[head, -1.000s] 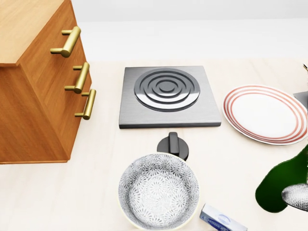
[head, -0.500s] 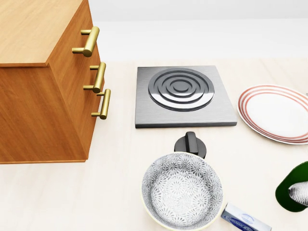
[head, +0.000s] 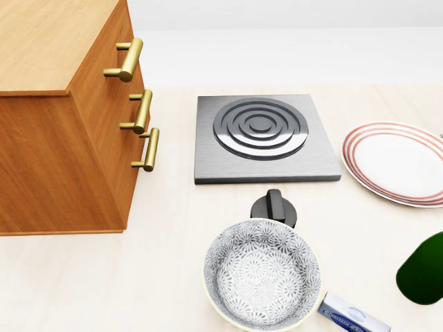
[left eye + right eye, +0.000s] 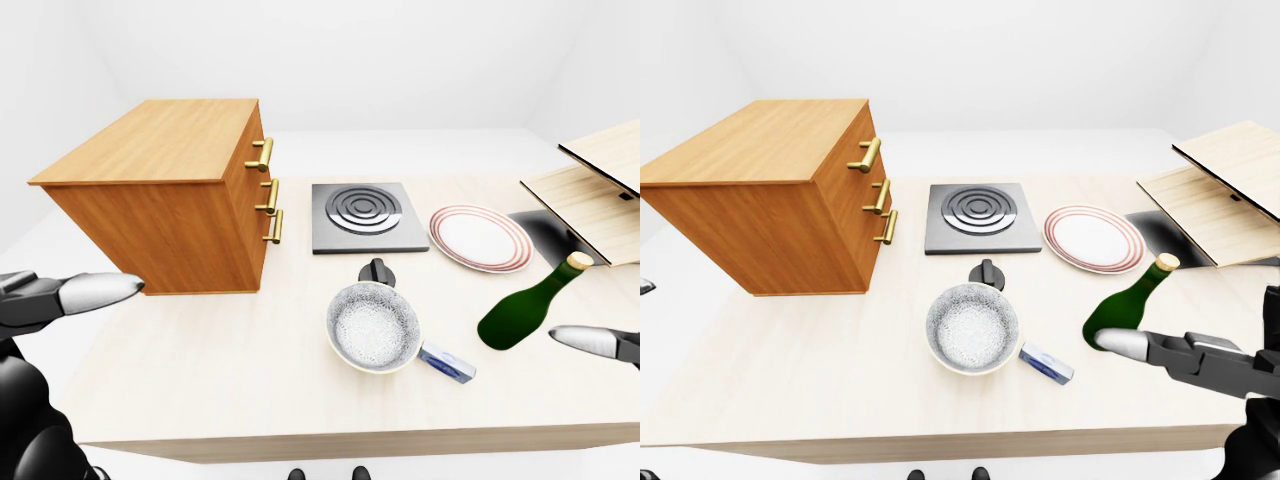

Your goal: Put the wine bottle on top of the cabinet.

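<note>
The green wine bottle point(image 4: 522, 312) with a tan cap sits at the table's right side, its neck pointing up and right. Only its dark base point(image 3: 422, 278) shows in the head view. The wooden cabinet point(image 4: 165, 190) with three brass handles stands at the left, its flat top bare. My right hand point(image 4: 1118, 343) reaches in from the right, open, one silver fingertip at the bottle's base and no fingers round it. In the left-eye view my left hand point(image 4: 100, 292) hovers open at the far left, below the cabinet and apart from it.
Between cabinet and bottle are a grey hotplate point(image 4: 360, 214), a red-rimmed plate point(image 4: 480, 238), a patterned bowl point(image 4: 373, 326), a black knob point(image 4: 377, 270) and a small blue-white box point(image 4: 447, 362). Wooden boards point(image 4: 592, 190) lie at the far right. The table's near edge point(image 4: 340, 440) runs along the bottom.
The head camera first swung left, shifting the whole picture right, then held still. The silver fingertip seen over the bottle's base has left the head view.
</note>
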Available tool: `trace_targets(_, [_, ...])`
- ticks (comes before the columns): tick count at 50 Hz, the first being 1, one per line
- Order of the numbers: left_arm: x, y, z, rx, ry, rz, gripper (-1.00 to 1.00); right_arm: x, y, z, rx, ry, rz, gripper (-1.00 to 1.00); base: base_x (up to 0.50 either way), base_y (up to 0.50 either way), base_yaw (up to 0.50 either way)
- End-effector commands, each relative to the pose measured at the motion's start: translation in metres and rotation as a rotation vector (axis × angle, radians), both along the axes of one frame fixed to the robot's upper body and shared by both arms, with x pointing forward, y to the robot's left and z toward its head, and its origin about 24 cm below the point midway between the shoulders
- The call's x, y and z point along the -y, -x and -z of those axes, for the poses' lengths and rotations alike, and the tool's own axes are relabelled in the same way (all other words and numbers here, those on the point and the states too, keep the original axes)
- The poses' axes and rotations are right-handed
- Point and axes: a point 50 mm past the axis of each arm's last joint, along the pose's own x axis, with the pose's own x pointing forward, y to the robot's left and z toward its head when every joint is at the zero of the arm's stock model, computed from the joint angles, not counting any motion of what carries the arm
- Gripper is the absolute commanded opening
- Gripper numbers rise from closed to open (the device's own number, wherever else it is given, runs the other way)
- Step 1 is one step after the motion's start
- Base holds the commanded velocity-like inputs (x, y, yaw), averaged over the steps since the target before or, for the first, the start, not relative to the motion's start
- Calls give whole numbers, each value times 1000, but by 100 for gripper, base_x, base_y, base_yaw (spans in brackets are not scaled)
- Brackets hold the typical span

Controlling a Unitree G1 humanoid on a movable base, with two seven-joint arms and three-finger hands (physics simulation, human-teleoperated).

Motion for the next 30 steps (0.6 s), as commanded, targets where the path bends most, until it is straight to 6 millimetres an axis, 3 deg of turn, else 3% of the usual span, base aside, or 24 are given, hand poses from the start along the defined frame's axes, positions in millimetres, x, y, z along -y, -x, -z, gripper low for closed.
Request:
trace_targets(1, [1,0,0,0,-4,4,100,24,2,20,-116,-50,93,100,0,0,0])
trace_targets(25, [3,0,3,-10,-18,0,100,75,10,68,-314,-254,218,100,0,0,0])
trace_targets(30, [4,-2,5,-25,-19,0,100,82,10,60,-289,-237,237,100,0,0,0])
